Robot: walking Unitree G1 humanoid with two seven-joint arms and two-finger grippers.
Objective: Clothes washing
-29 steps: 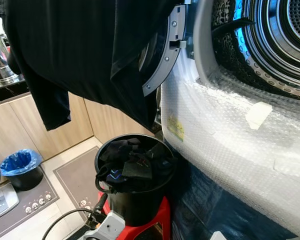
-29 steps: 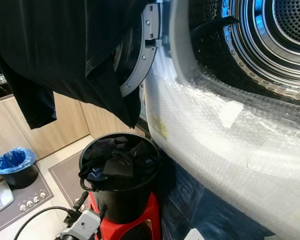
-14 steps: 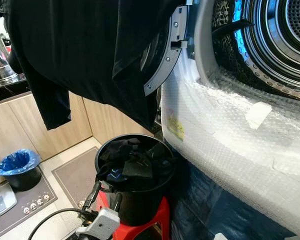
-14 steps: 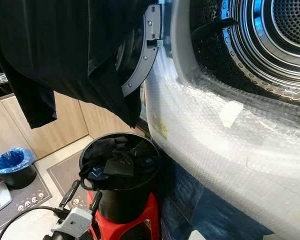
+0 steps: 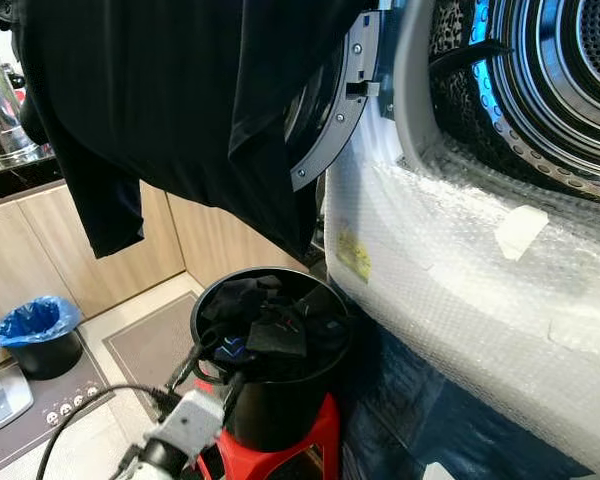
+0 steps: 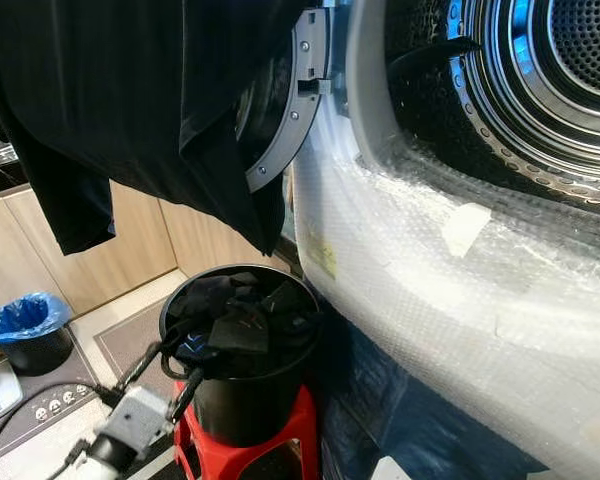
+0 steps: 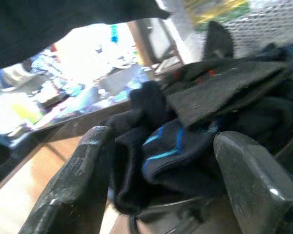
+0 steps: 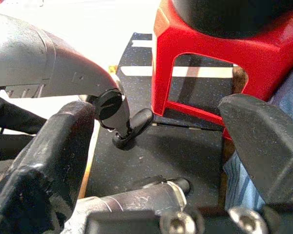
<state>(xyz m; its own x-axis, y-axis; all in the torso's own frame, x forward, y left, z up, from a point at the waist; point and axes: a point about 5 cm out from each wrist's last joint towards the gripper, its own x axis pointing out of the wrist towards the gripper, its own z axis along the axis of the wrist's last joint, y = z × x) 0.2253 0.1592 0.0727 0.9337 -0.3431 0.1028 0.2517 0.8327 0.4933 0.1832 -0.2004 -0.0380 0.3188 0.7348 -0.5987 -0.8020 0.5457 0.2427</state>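
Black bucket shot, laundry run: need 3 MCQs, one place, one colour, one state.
1. What does the black bucket stand on?
A. a red stool
B. the counter
C. the washer door

2. What colour is the liner in the small bin on the floor?
A. white
B. blue
C. green

3. How is the left pincer?
A. shut on a sock
B. open at the bucket's rim
C. inside the drum

Key: 1 A, the red stool shows under the bucket. 2 B, a blue bag lines the bin. 3 B, the left wrist view shows its fingers apart, with the dark clothes between them ungripped.
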